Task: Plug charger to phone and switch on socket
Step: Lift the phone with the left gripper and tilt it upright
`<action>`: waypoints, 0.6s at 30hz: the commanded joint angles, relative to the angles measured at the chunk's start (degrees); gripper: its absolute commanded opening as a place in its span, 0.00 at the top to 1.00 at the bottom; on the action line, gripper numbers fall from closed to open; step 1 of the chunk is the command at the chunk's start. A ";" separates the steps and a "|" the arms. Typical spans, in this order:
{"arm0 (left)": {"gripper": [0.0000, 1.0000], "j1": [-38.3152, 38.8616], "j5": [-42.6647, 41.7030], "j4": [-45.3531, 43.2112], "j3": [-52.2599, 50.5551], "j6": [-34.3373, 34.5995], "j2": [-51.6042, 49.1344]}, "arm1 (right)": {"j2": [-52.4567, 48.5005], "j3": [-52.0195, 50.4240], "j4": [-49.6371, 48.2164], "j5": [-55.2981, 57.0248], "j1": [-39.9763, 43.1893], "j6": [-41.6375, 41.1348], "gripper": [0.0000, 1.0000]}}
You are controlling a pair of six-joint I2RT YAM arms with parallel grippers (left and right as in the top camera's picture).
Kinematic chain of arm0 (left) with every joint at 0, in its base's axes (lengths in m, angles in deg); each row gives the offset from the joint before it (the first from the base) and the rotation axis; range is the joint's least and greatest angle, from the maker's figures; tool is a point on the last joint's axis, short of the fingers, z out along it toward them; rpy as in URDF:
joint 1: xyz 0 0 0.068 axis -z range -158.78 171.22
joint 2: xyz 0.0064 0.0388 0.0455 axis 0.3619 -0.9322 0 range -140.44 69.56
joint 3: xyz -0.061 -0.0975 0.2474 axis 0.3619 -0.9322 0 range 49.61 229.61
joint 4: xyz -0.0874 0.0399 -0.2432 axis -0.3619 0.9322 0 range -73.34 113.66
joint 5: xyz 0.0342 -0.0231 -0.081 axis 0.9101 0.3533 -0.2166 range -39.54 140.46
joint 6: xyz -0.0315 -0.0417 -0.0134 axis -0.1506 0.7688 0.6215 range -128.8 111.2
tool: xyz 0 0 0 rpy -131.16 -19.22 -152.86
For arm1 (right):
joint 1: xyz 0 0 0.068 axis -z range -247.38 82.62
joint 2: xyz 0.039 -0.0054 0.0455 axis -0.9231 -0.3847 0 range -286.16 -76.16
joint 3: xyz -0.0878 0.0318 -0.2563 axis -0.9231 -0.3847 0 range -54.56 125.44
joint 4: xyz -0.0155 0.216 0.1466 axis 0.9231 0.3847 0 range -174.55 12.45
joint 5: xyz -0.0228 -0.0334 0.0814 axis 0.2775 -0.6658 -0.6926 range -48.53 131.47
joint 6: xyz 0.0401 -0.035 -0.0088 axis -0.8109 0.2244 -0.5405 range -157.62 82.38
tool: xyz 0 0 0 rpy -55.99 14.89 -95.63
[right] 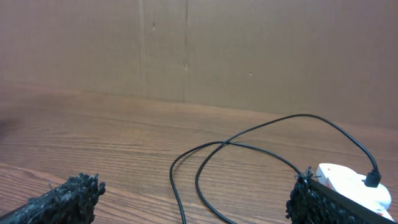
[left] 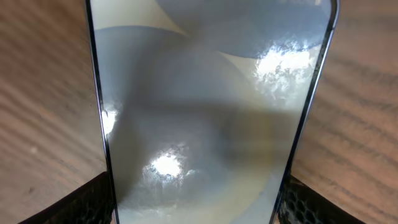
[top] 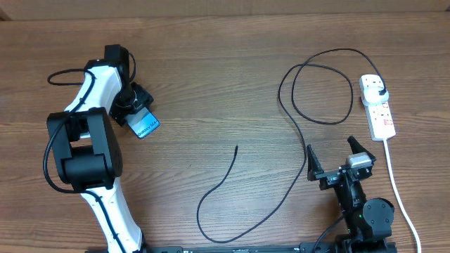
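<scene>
The phone (top: 146, 126), with a cyan-blue screen, lies at the left of the table under my left gripper (top: 135, 111). In the left wrist view the phone (left: 205, 112) fills the frame, and the left gripper (left: 199, 211) has a finger pressed on each long edge. The black charger cable (top: 295, 123) runs from its plug (top: 380, 91) in the white socket strip (top: 380, 116), loops, and ends at a free tip (top: 236, 147) mid-table. My right gripper (top: 332, 158) is open and empty beside the cable. The right wrist view shows the cable (right: 205, 162), the strip (right: 354, 183) and the open right gripper (right: 189, 208).
The strip's thick white cord (top: 397, 190) runs down the right side toward the front edge, past the right arm. A brown cardboard wall (right: 186, 50) stands behind the table. The wooden tabletop (top: 211, 84) lies between the two arms.
</scene>
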 commanded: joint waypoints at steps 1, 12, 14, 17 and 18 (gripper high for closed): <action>0.96 -0.37 0.94 2.12 2.29 -1.14 -0.61 | 0.61 -0.61 -0.24 -0.31 -0.28 0.26 0.00; 0.96 -0.28 0.59 9.31 11.39 -1.16 -0.59 | 0.61 -0.61 -0.24 -0.31 -0.28 0.26 0.00; 0.96 -0.28 -0.04 10.69 12.83 -1.16 -0.59 | 0.61 -0.61 -0.24 -0.31 -0.28 0.26 0.00; 0.96 -0.28 -2.82 12.00 14.80 -1.16 -0.59 | 0.61 -0.61 -0.24 -0.31 -0.28 0.26 0.00; 0.96 -0.28 -4.11 12.28 15.41 -1.16 -0.59 | 0.61 -0.61 -0.24 -0.31 -0.28 0.26 0.00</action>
